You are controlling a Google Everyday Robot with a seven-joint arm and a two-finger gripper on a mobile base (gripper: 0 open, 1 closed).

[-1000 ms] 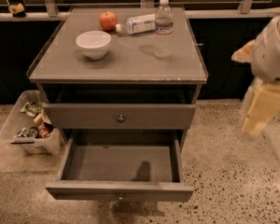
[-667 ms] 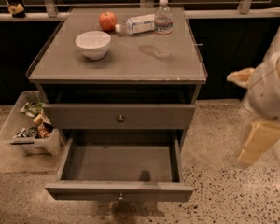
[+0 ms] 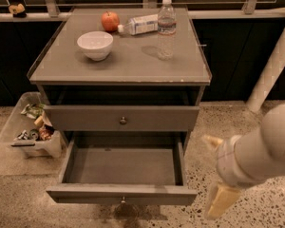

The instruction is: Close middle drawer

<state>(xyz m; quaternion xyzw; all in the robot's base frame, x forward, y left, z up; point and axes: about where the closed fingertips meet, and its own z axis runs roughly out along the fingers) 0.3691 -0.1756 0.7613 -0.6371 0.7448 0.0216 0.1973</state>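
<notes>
The middle drawer (image 3: 121, 194) is pulled far out at the bottom of the grey cabinet. Its slim front panel carries a small round knob (image 3: 122, 201), and its shallow grey box looks empty. Above it is a taller shut drawer front (image 3: 85, 118) with a knob. My gripper (image 3: 211, 177) hangs over the floor just right of the open drawer's front right corner, not touching it. Its two tan fingers (image 3: 222, 201) stand apart and hold nothing.
On the cabinet top (image 3: 61, 70) are a white bowl (image 3: 95, 44), an apple (image 3: 110, 21), a lying bottle (image 3: 138, 24) and an upright water bottle (image 3: 166, 28). A clear bin of litter (image 3: 31, 132) stands on the floor to the left. A white post (image 3: 270, 70) leans at the right.
My arm and gripper have come down and to the left, from beside the cabinet top to beside the open drawer's front. The drawer has not moved.
</notes>
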